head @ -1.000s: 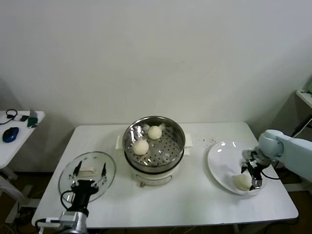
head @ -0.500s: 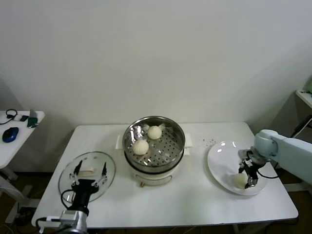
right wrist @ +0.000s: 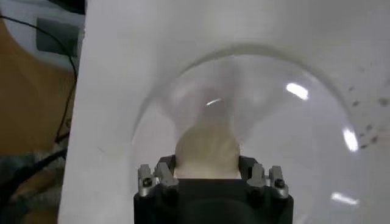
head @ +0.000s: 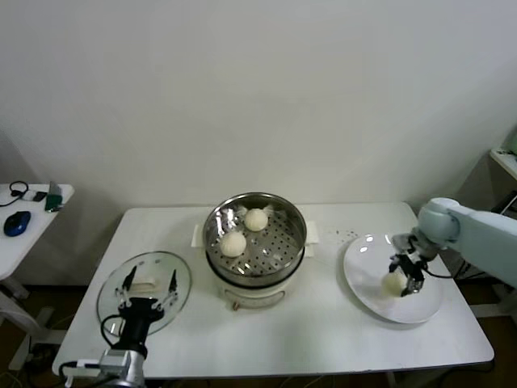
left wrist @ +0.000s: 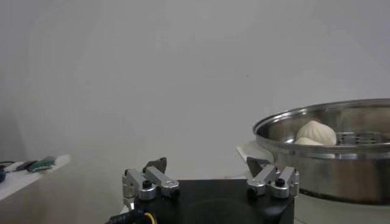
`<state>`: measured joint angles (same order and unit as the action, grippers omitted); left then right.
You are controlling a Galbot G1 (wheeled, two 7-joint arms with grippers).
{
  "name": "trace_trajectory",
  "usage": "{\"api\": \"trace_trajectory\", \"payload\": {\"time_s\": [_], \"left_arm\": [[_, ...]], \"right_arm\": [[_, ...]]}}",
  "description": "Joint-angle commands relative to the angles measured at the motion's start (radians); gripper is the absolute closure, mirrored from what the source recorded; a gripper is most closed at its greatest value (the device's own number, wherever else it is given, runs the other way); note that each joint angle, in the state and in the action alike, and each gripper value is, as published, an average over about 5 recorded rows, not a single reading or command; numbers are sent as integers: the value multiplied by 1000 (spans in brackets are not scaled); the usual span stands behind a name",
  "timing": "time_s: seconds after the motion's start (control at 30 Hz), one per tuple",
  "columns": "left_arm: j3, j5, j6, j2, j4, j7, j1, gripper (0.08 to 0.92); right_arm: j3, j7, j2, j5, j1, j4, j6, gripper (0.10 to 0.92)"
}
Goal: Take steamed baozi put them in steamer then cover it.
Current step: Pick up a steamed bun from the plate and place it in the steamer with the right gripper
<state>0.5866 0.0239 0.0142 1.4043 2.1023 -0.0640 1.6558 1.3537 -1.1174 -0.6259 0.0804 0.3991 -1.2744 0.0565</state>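
Observation:
The steel steamer (head: pixel 255 234) stands mid-table on its cream pot base, and two baozi (head: pixel 257 219) (head: pixel 233 243) lie on its perforated floor. My right gripper (head: pixel 402 279) is shut on a third baozi (head: pixel 393 283) over the white plate (head: pixel 367 263). In the right wrist view this bun (right wrist: pixel 207 146) fills the space between the fingers of the right gripper (right wrist: pixel 207 163). My left gripper (head: pixel 149 280) hangs open over the glass cover (head: pixel 109 295) at the front left. In the left wrist view the left gripper (left wrist: pixel 206 164) holds nothing, and the steamer (left wrist: pixel 329 131) shows beyond it.
A side table (head: pixel 24 234) with a blue mouse and cables stands to the far left. Dark crumbs (head: pixel 349 235) dot the table between steamer and plate. The plate (right wrist: pixel 304 122) sits close to the table's right edge.
The right gripper has shut on the baozi and carried it from the plate's front part toward the back and the steamer. The left arm has not moved.

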Motion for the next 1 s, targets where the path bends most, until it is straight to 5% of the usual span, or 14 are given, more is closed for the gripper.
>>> {"api": "trace_trajectory", "payload": {"time_s": [0.03,0.4,1.0], "left_arm": [[-4,2,2,1,10,0,1,177],[-4,0,5,3,24,-2,10,177],[-7,-7,17,-7,33,-6,13,177]], "right_arm": [[194,-17,-196,-3,419,-26,-270,355],[139,-35,-511,20,520,45,-501,347],[64,-33,-786,-178,241,81,-621,338]]}}
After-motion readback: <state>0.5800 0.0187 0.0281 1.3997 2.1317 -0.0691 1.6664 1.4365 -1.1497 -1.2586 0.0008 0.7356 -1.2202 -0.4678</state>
